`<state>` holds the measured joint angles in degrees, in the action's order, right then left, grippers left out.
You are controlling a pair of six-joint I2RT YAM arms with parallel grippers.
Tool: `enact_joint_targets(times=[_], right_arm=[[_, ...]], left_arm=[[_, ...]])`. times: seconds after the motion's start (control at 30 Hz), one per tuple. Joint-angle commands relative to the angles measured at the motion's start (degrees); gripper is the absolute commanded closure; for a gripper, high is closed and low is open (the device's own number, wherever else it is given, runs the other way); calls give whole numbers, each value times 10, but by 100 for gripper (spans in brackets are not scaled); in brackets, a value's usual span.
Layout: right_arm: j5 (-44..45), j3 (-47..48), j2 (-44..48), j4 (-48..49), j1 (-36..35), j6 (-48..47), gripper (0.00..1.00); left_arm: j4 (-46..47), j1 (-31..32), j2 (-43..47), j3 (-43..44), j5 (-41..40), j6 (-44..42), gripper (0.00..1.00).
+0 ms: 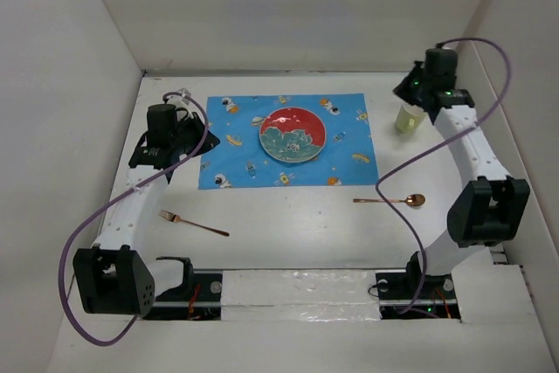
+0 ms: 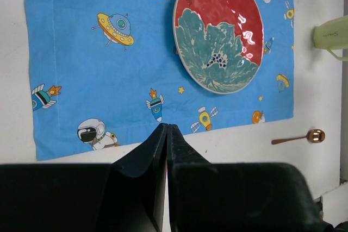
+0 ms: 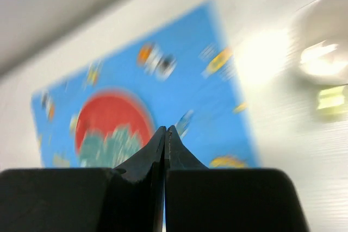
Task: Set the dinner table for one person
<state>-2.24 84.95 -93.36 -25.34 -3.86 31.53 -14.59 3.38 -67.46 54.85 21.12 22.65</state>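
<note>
Left hand (image 2: pixel 166 126), right hand (image 3: pixel 165 129) closed — one plate (image 1: pixel 293 135), fork (image 1: pixel 194 223), spoon (image 1: pixel 393 201)

The mat (image 1: pixel 349 150) is laid flat on the tabletop (image 1: pixel 297 233), towards its far side. The plate (image 1: pixel 293 135) is set on the mat, about its middle. The cup (image 1: pixel 408 117) is placed on the tabletop right of the mat, apart from it. The fork (image 1: pixel 193 224) is laid before the mat's near left corner. The spoon (image 1: pixel 393 201) is laid before its near right corner.
</note>
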Motion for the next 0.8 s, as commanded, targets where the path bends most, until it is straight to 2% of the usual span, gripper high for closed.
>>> enact_joint_targets(times=[0.0,0.03,0.07,0.13,0.3,0.4,0.43,0.47,0.5,0.57,0.6,0.63,0.77], right_arm=[[153,22,13,-30,64,-14,95],[171,23,10,-38,88,-14,68],[181,26,3,-41,99,-15,54],[173,63,-49,-77,127,-20,41],[167,110,-119,-109,141,-23,41],[153,130,-156,-105,141,-30,44],[151,135,-167,-111,147,-30,50],[149,151,-184,-123,147,-28,66],[149,158,-193,-123,147,-29,66],[148,166,-205,-126,147,-31,76],[147,177,-212,-128,147,-31,92],[151,183,-209,-137,147,-30,100],[169,166,-150,-70,119,-43,100]], left_arm=[[18,-1,4,8,18,-16,100],[19,-1,4,7,18,-17,100],[20,-1,4,7,18,-17,96],[24,-1,1,4,19,-17,75],[28,-1,-4,2,28,-16,69],[29,-1,-3,-3,31,-15,69],[30,-1,-3,-4,32,-15,69],[30,-1,0,-6,32,-15,69],[30,-1,0,-6,32,-15,68],[29,-1,2,-8,30,-16,68],[29,-1,4,-7,30,-16,68],[27,-1,5,-8,28,-16,69],[29,-1,3,-9,30,-14,69]])
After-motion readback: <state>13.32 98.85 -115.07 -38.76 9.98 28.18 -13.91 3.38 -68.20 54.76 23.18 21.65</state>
